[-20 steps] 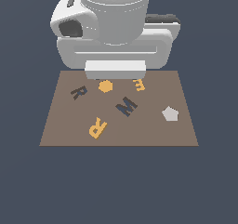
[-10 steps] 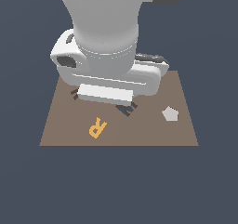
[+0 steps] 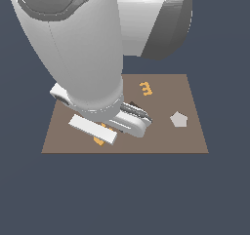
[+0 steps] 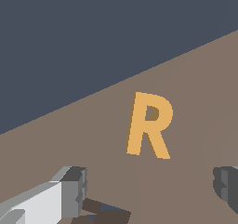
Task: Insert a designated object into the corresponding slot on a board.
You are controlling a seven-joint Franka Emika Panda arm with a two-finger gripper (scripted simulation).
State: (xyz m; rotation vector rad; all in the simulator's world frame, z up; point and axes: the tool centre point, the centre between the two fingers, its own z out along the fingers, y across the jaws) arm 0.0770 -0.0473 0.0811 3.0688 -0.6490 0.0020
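Moved: since half a second ago the arm has swung lower and toward the exterior view's left-front of the board, now covering most of what lay there.
End effector (image 4: 148, 190): spread wide, holding nothing; one pale finger (image 4: 69, 186) and one dark fingertip (image 4: 225, 183) show in the wrist view, apart from the letter between them.
Orange R (image 4: 148, 125): lies flat on the board, free of both fingers; in the exterior view orange bits of it peek out above and below the arm's pale bar.
Board (image 3: 188, 139): flat brown panel, near the front edge under the arm.
In the way: the arm's bulk hides the R-shaped slot in the exterior view.
Around: small orange m-like piece (image 3: 145, 88) toward the far side; grey pentagon (image 3: 178, 119) at the exterior view's right, well apart from the arm.
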